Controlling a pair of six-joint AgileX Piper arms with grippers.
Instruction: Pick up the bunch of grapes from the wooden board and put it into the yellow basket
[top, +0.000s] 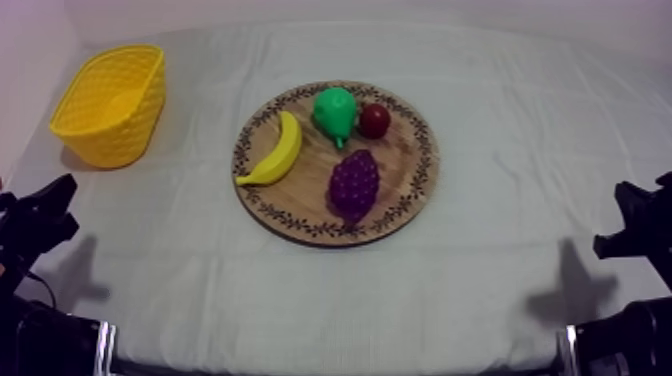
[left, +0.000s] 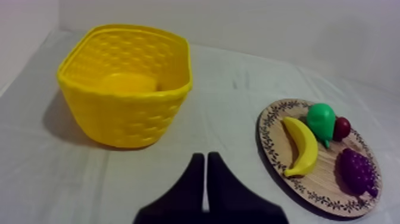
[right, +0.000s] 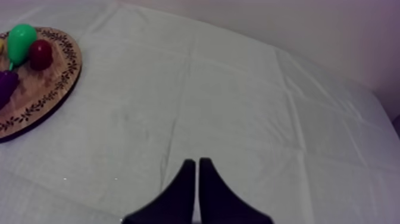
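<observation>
Where the top view looks down on the tabletop (top: 490, 290), the bunch of grapes (top: 354, 184) lies on the near-right part of the wooden board (top: 300, 218). It is just right of the banana (top: 277, 152) with a gap between them, and its far end is close to the pear (top: 335, 112) and the small red fruit (top: 375, 120); whether it touches the pear I cannot tell. The yellow basket (top: 125, 140) stands upright, well apart at the far left. In the left wrist view the left gripper (left: 205, 159) has its fingers clenched together on nothing, aimed between basket and board, with the grapes on the side of the board away from the basket. In the right wrist view the right gripper (right: 196, 164) is likewise clenched and empty over bare cloth, the board well apart to the left. The grapes look like a light, stiff toy. Their knobbly skin should give purchase, but the rounded body could squirt out of a shallow pinch. The best hold is probably from above, across the widest middle, with one finger on each flank.
</observation>
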